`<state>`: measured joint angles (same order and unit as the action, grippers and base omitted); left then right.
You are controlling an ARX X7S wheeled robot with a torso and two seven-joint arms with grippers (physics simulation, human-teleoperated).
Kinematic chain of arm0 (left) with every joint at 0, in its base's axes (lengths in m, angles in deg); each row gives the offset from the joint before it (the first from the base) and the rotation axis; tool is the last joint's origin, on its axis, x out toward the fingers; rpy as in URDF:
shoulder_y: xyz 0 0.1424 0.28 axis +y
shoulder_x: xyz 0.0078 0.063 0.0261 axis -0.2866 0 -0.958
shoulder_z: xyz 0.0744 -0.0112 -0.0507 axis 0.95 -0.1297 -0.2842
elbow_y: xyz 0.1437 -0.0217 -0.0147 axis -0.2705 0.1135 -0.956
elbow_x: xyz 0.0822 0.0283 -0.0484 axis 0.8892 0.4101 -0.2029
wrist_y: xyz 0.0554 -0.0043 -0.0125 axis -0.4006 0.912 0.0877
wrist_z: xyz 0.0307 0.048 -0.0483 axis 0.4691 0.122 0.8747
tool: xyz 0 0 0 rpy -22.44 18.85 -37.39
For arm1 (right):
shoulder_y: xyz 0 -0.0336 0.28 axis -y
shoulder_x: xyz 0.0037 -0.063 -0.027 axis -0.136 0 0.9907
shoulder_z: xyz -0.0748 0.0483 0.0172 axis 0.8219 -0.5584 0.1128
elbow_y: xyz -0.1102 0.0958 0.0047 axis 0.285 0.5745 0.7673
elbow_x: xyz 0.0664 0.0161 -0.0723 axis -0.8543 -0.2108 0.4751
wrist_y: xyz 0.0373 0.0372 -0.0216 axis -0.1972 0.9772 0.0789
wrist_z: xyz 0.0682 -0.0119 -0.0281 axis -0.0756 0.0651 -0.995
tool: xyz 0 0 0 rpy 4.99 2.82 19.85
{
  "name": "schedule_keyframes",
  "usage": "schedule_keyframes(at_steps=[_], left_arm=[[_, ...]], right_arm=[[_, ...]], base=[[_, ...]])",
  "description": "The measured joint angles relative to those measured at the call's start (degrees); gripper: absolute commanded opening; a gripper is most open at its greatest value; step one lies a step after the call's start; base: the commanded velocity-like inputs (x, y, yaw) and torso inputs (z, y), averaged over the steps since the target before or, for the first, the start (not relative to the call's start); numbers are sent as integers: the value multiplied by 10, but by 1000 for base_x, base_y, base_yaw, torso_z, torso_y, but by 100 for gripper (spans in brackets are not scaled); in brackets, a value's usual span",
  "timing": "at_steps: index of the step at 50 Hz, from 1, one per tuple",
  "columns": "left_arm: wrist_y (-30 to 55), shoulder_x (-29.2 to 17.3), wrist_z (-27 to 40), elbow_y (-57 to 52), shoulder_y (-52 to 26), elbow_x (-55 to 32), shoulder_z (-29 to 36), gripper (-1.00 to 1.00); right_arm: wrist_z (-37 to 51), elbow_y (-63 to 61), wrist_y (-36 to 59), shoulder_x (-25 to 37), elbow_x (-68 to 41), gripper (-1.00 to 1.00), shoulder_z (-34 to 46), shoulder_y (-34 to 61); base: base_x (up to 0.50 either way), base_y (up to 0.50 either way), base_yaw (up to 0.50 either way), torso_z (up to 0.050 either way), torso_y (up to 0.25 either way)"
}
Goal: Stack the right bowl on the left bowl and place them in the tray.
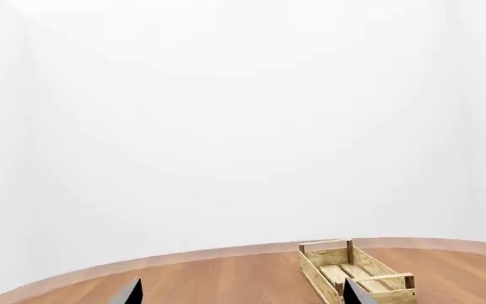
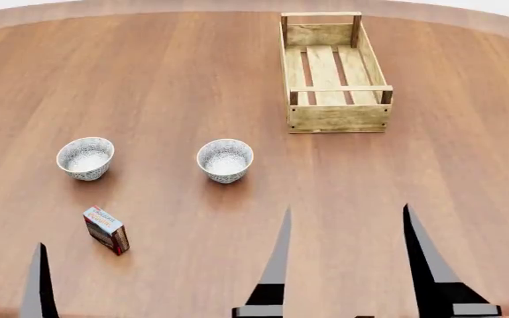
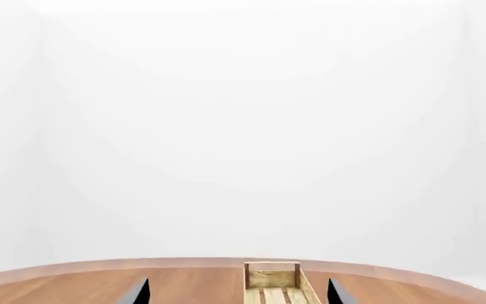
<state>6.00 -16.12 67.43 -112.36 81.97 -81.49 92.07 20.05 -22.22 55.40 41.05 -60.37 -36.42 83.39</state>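
Two patterned bowls, left bowl (image 2: 85, 158) and right bowl (image 2: 225, 159), sit apart on the round wooden table (image 2: 166, 86). The tray (image 2: 334, 73) lies beyond. Right gripper (image 2: 347, 228) gapes wide; left gripper (image 1: 238, 292) seemingly too.

Round wooden counter (image 2: 166, 86), warm brown grain, curved far edge against white wall. Directly on it, four things, all apart from one another. Slatted light-wood tray (image 2: 336, 118) well ahead of the right end effector (image 2: 347, 225), long side running away from it, gaps between floor planks. Right bowl (image 2: 225, 159) upright, ahead and just left of that end effector. Left bowl (image 2: 85, 158) upright, ahead of the left end effector (image 2: 40, 278). Small red-and-blue box (image 2: 107, 230) standing near the left end effector, between it and the left bowl.
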Motion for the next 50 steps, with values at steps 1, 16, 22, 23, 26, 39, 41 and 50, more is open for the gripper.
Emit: schedule_keyframes(at_steps=[1,16,22,23,26,39,41,50], left_arm=[[2,-1,1,-4,0,0,0,100],[13,-9,10,-33,3,2,7,100],[17,-12,14,-39,2,3,11,100],[17,-12,14,-39,2,3,11,100],[18,-14,15,-40,2,4,13,100],[0,-22,24,-32,10,7,19,100],[-4,-23,25,-31,12,8,21,100],[-2,-27,29,-34,12,9,25,100]], right_arm=[[1,-4,4,1,0,100,1,1],[18,-38,27,12,-12,100,7,11],[24,-42,31,16,-18,100,9,14],[25,-43,32,17,-19,100,9,14],[28,-45,34,19,-22,100,10,16],[42,-48,38,29,-35,100,13,20],[45,-48,38,30,-36,100,14,20],[55,-48,38,37,-45,100,17,22]], base=[[0,0,0,0,0],[398,0,0,0,0],[500,0,0,0,0],[500,0,0,0,0],[500,0,0,0,0],[500,0,0,0,0],[500,0,0,0,0],[500,0,0,0,2]])
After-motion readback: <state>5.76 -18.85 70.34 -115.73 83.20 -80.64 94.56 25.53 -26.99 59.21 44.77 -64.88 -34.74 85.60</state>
